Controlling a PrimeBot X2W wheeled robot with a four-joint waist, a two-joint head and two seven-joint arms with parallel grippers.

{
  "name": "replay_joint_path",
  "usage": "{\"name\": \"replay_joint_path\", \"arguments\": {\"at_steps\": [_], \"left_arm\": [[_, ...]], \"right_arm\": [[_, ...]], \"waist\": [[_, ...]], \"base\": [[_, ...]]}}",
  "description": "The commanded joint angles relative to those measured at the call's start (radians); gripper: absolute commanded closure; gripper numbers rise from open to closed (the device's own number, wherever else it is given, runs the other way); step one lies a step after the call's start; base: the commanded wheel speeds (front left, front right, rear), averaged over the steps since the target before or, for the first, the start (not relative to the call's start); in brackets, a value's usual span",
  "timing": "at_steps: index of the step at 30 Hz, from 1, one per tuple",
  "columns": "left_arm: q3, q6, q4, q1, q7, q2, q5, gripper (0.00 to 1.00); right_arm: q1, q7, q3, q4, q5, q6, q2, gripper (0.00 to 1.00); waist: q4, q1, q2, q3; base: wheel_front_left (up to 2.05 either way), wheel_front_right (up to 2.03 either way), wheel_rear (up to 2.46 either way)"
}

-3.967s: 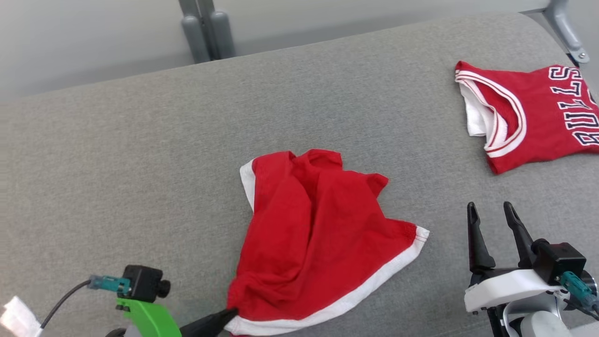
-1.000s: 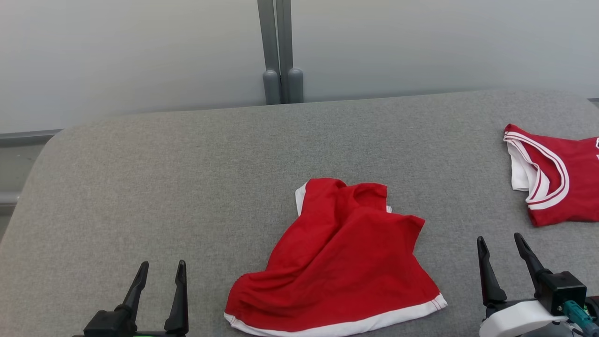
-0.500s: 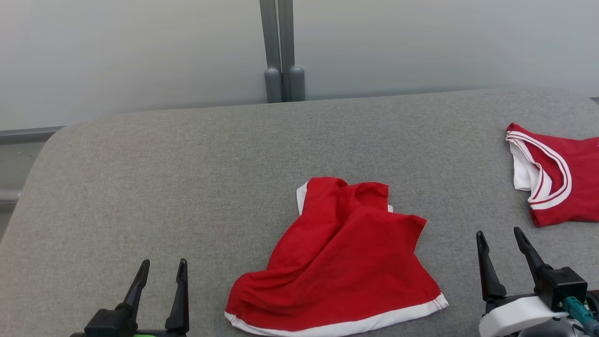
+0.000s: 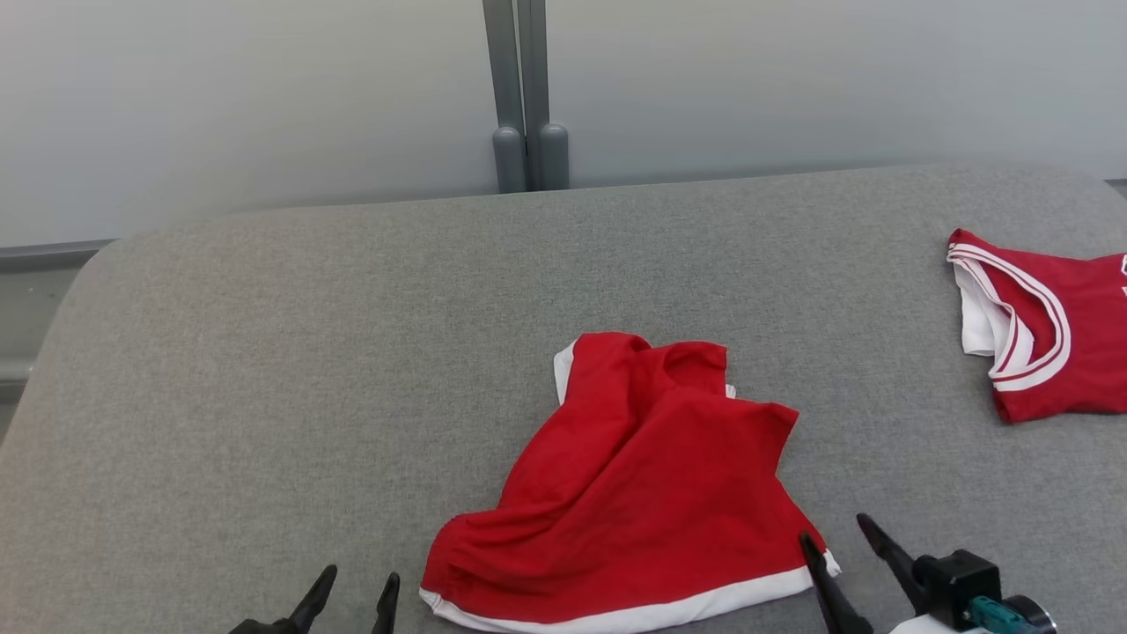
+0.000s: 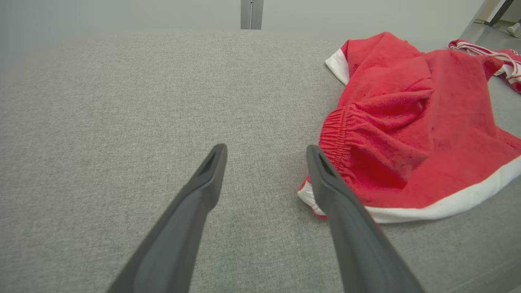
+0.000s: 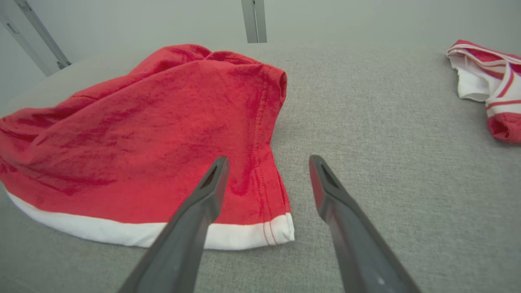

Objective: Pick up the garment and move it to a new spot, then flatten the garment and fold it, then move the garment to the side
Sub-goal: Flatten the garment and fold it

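Head view puts the crumpled red fabric garment with a white hem band (image 4: 634, 493) in a loose heap near the front middle of the grey upholstered surface (image 4: 264, 352). It is neither flattened nor folded. By that judgement any move to a new spot may be done, while spreading, folding and setting aside all remain. A second, folded red jersey with white striped trim (image 4: 1039, 352) lies well apart at the far right. The left gripper (image 4: 359, 586) and the right gripper (image 4: 835, 539) both stand spread wide and hold nothing, one by each lower corner of the hem. Whether either finger touches cloth cannot be told. Compared with half a second earlier, both grippers sit lower in the view and closer in. The right one has come from well clear of the hem to its white corner, and the garment itself lies unchanged.
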Motion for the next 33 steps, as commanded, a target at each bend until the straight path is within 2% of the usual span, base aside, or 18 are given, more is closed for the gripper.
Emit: {"name": "replay_joint_path", "arguments": {"at_steps": [1, 5, 10, 23, 33], "left_arm": [[-0.022, 0.002, 0.011, -0.003, 0.015, 0.031, -0.036, 0.0], [-0.078, 0.002, 0.018, -0.029, 0.051, 0.092, -0.104, 0.0], [-0.148, 0.002, 0.013, -0.064, 0.081, 0.126, -0.177, 0.0], [-0.253, 0.002, 0.058, -0.139, 0.142, 0.17, -0.269, 0.0], [-0.35, 0.002, -0.02, -0.131, 0.199, 0.222, -0.376, 0.0]], "right_arm": [[-0.012, 0.018, 0.043, 0.014, 0.037, 0.0, -0.036, 0.0], [-0.028, 0.023, 0.101, 0.047, 0.106, 0.0, -0.091, 0.0], [-0.056, 0.037, 0.131, 0.084, 0.127, 0.0, -0.115, 0.0], [-0.105, 0.08, 0.241, 0.125, 0.181, 0.0, -0.159, 0.0], [-0.119, 0.067, 0.258, 0.135, 0.202, 0.0, -0.173, 0.0]], "waist": [[-0.001, 0.0, 0.0, 0.002], [0.004, 0.0, 0.0, 0.022], [0.006, 0.0, 0.0, 0.056], [-0.006, 0.0, 0.0, 0.111], [-0.02, 0.0, 0.0, 0.111]], "base": [[0.0, 0.0, 0.0], [0.0, 0.0, 0.0], [0.0, 0.0, 0.0], [0.0, 0.0, 0.0], [0.0, 0.0, 0.0]]}}
